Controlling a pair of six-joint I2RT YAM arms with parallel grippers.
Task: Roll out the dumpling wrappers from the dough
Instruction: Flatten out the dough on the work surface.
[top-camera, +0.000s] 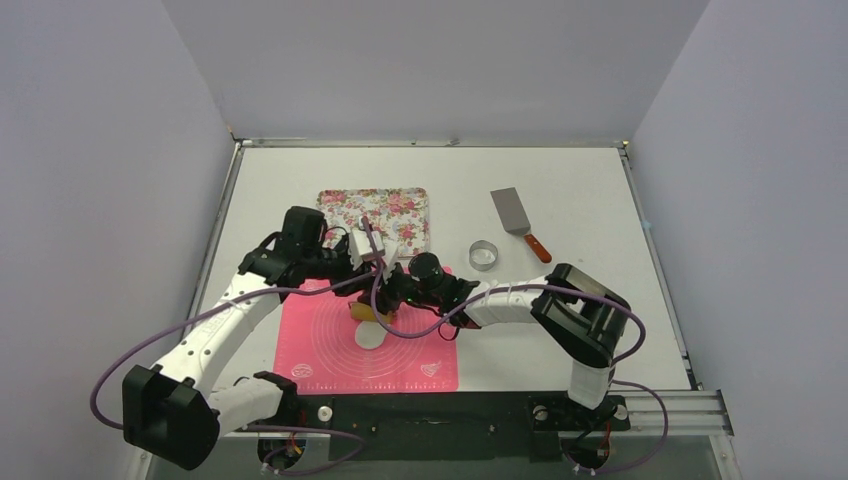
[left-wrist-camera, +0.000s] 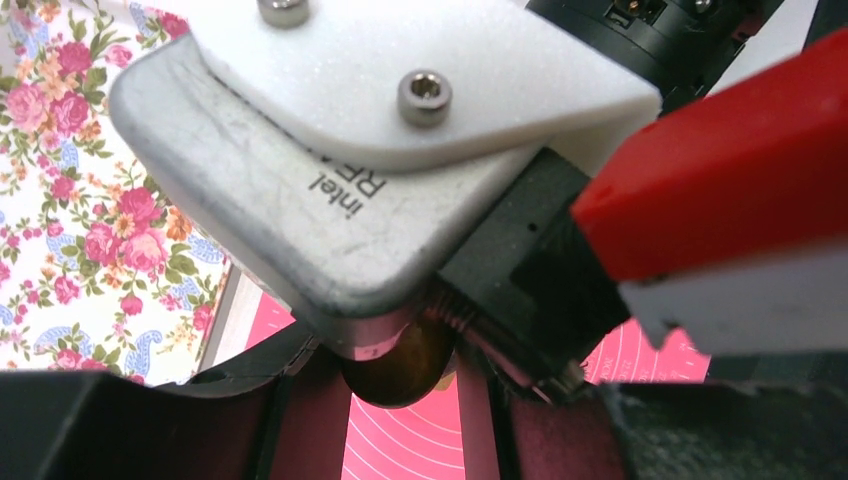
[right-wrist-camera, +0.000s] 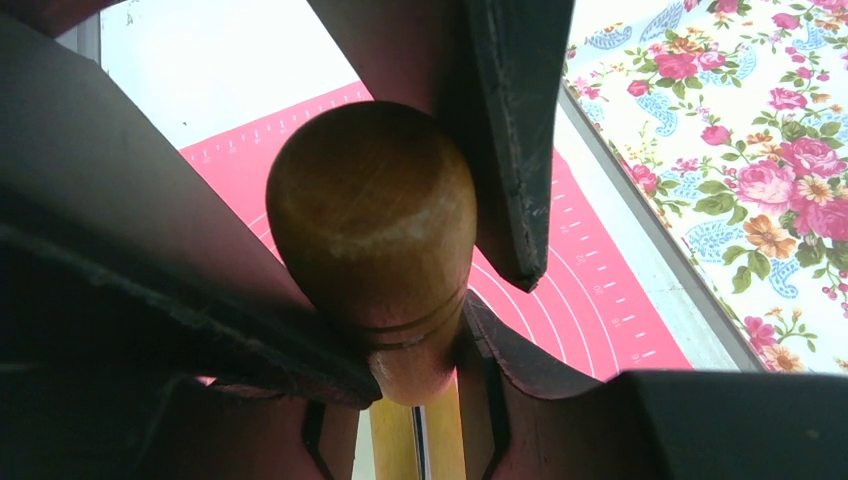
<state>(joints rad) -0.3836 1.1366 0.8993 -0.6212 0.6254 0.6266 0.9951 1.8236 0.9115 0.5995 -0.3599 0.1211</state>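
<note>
The dumpling wrapper, a thin round white dough disc, lies flat near the middle of the pink silicone rolling mat. The mat is spread at the near edge of the white tabletop. Beyond the mat's far edge sits a rectangular tray with a pink floral pattern, and to its right, well apart, a metal spatula with a reddish-brown handle lies flat. A wooden rolling pin with a rounded knob handle is over the mat just beyond the wrapper; whether it touches the disc I cannot tell. Both arms meet at that one handle. The right gripper pinches the narrow neck under the knob, and the left gripper comes from the opposite side with its fingers pressed to the knob's two flanks. A small round metal ring cutter stands on the bare table between the mat and the spatula.
</note>
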